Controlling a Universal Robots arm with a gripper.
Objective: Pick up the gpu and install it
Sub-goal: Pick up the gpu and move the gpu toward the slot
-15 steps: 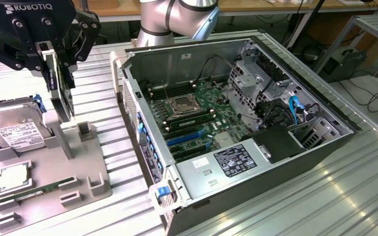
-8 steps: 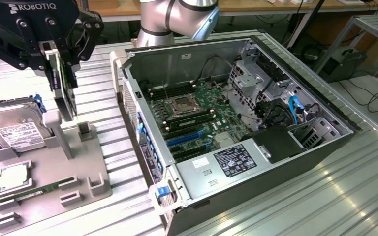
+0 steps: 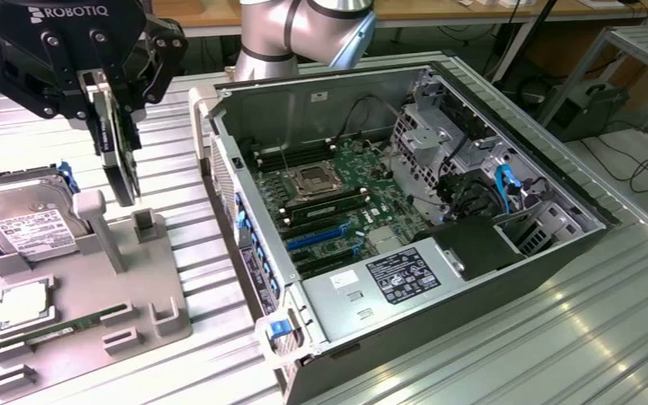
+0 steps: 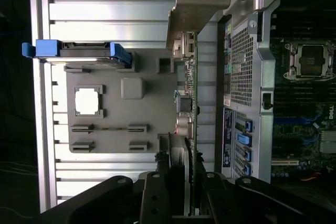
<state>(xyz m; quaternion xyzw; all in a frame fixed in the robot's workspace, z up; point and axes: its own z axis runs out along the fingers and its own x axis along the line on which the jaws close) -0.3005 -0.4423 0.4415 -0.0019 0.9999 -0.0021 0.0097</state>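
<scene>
The gripper (image 3: 108,97) is clamped on the upper edge of the gpu (image 3: 121,164). The gpu hangs upright (edge-down) over the grey holder tray (image 3: 88,295) on the table (image 3: 178,152). The open computer case (image 3: 448,329) stands just beside it, toward the exterior view's right. A hard drive (image 3: 26,219) sits on the tray.

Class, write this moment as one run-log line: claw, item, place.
claw: shut on gpu | gpu: upright at gray holder | case: open, gpu not yet installed
</scene>
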